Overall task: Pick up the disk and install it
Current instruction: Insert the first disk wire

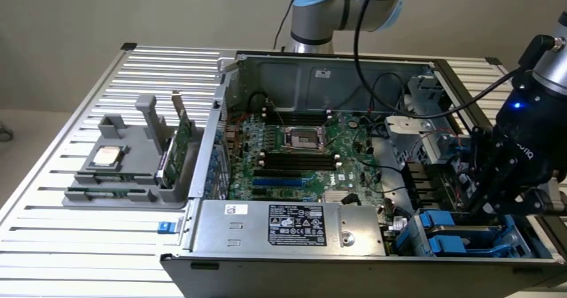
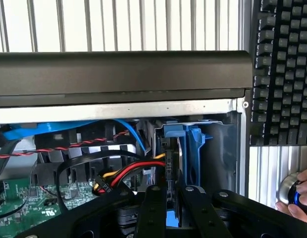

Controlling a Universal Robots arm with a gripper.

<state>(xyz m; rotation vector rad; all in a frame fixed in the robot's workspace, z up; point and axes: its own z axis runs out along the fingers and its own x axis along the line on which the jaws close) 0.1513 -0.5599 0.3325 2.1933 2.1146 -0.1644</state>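
In the exterior view: looking down at a slant, from well back, on the whole open computer case (image 1: 301, 82) on the slatted surface (image 1: 80, 258). In the wrist view: sitting very near, just behind the claw (image 2: 169, 196), facing into the blue drive bay (image 2: 193, 148). Sharing this bay, at the exterior view's right.

Motherboard (image 1: 350, 168) green; keyboard (image 2: 282, 69) black; bay brackets (image 1: 440, 223) blue.
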